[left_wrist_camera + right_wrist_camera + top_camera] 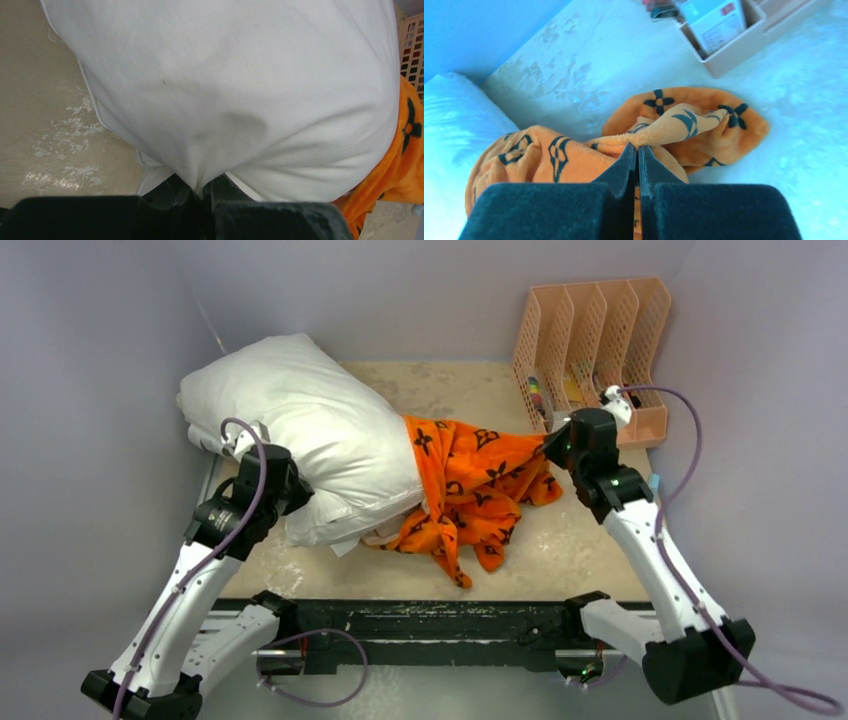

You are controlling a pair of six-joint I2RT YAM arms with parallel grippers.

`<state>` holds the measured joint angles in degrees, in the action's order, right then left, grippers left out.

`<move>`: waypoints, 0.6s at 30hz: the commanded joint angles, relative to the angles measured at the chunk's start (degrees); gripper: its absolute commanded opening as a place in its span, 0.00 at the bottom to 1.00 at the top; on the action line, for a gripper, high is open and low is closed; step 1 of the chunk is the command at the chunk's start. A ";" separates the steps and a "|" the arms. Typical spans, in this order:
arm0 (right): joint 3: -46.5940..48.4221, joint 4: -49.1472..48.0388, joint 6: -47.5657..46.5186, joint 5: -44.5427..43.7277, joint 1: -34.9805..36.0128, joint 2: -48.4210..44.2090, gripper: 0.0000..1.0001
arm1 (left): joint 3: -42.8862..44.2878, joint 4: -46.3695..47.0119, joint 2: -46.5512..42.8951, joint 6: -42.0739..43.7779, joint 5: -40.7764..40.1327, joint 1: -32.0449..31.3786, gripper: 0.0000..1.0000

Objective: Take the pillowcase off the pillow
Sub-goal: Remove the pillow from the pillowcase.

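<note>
The white pillow lies across the left half of the table, its right end still inside the orange pillowcase, which is bunched in the middle. My left gripper is shut on a pinch of the pillow's white fabric at its near edge; the jaws meet on the fold. My right gripper is shut on a ridge of the pillowcase at its right end, the fingertips pressed together on the plush. The pillow also shows at the left in the right wrist view.
A peach plastic file organiser with small items inside stands at the back right, close behind my right gripper; it also shows in the right wrist view. Grey walls enclose the table on three sides. The black front rail runs along the near edge.
</note>
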<state>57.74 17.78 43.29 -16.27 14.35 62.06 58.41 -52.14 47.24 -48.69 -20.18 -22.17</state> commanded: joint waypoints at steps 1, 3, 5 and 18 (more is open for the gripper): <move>2.61 9.39 -3.16 -15.22 -0.79 -9.26 0.00 | 2.71 4.37 -0.65 1.48 -4.85 0.90 0.00; 4.04 13.43 -3.25 -18.62 -0.86 -12.48 0.00 | 2.53 5.18 -0.46 1.18 -4.23 0.90 0.00; 6.25 17.80 -3.61 -21.70 -0.82 -15.32 0.00 | 2.28 5.75 0.04 1.20 -3.85 0.90 0.00; 14.75 24.71 -22.13 -2.89 -0.81 -12.27 0.21 | -0.98 8.86 -0.47 -0.23 0.18 0.90 0.00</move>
<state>71.90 41.10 29.08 -33.12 13.72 43.53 57.49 -50.30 48.18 -48.47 -17.61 -22.17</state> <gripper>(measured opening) 0.113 0.032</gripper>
